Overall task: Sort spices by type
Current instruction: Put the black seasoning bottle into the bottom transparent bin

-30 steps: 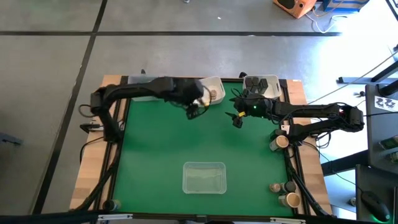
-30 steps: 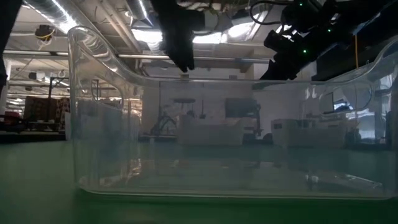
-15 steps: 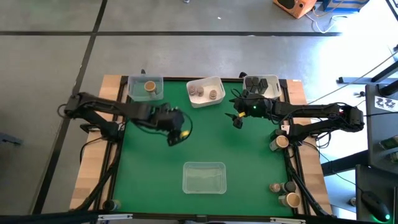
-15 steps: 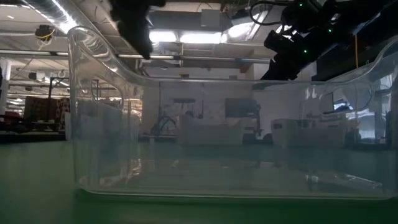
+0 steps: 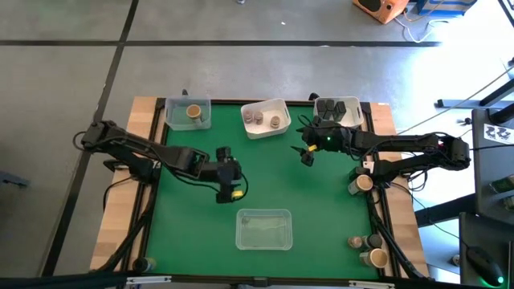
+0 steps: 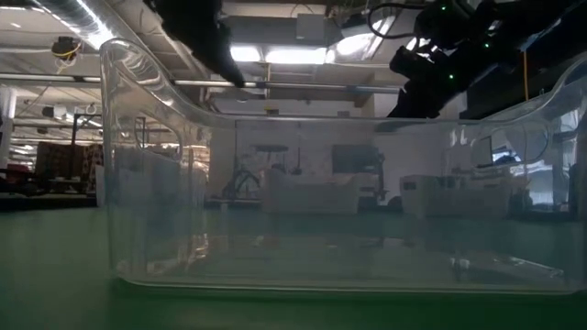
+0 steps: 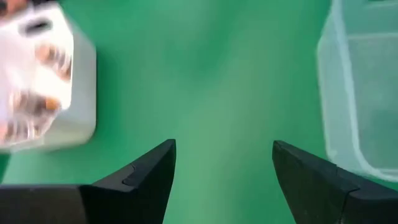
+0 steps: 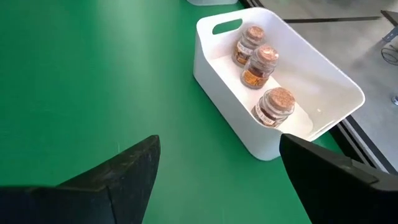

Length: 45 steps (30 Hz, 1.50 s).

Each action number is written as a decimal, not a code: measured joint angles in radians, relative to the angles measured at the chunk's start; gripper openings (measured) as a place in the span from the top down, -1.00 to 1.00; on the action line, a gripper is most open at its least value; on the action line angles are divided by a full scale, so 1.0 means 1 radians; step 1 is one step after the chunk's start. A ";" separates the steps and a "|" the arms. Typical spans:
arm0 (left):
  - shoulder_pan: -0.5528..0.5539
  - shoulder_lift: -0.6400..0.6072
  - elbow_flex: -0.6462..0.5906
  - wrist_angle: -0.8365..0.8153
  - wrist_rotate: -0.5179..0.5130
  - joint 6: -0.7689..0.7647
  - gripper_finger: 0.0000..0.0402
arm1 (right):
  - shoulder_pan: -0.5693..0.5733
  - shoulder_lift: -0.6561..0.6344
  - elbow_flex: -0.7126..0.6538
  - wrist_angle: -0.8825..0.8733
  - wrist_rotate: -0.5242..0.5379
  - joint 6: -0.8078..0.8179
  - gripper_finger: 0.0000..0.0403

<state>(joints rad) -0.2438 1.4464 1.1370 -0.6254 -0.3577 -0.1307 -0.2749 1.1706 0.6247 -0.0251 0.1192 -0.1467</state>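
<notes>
Fingers on both my grippers stand apart, nothing between them. Left gripper hovers over bare green mat, the empty clear tray just beyond its fingertips and off to one side. Right gripper hangs near the white tray, which lies ahead of its fingers.

Judgement: next is a fetch. Unsorted jars stand well apart from either gripper, at the table's right edge and front left corner. Best approach from above, close on one body below the cap, and avoid nudging neighbours.

Spice jars in the white tray: three, small, round, cork-coloured tops, reddish-brown contents, upright.
</notes>
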 joint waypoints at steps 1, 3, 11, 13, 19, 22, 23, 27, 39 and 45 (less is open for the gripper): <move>-0.012 0.000 0.000 0.013 0.000 0.012 -0.24 | 0.000 0.000 0.000 -0.005 0.000 0.000 -0.64; -0.046 0.000 0.001 0.014 0.001 0.018 -0.24 | 0.000 0.000 0.000 -0.009 0.000 0.000 -0.64; -0.236 0.000 0.013 -0.028 -0.026 -0.178 -0.24 | 0.000 0.000 0.000 0.017 0.000 -0.001 -0.64; -0.279 0.006 0.040 -0.085 -0.038 -0.254 -0.24 | 0.000 0.000 0.000 0.026 0.000 -0.001 -0.64; -0.384 0.057 0.164 -0.288 -0.043 -0.495 -0.24 | 0.000 0.000 0.000 0.027 0.005 -0.001 -0.64; -0.439 0.083 0.198 -0.386 0.024 -0.646 -0.24 | 0.000 0.000 0.000 0.027 0.007 -0.001 -0.64; -0.455 0.087 0.201 -0.413 0.056 -0.700 -0.24 | 0.000 0.000 0.000 0.026 0.009 0.000 -0.64; -0.526 0.091 0.195 -0.489 0.201 -0.957 -0.24 | 0.000 0.000 0.000 -0.001 0.009 0.004 -0.64; -0.778 0.135 0.193 -0.466 0.483 -1.274 -0.24 | 0.000 0.000 0.000 -0.001 0.027 -0.002 -0.64; -0.862 0.184 0.193 -0.433 0.536 -1.300 -0.24 | 0.000 0.000 0.000 0.000 0.027 -0.016 -0.64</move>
<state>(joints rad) -1.1055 1.6301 1.3296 -1.0585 0.1778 -1.4306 -0.2752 1.1706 0.6247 -0.0254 0.1463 -0.1627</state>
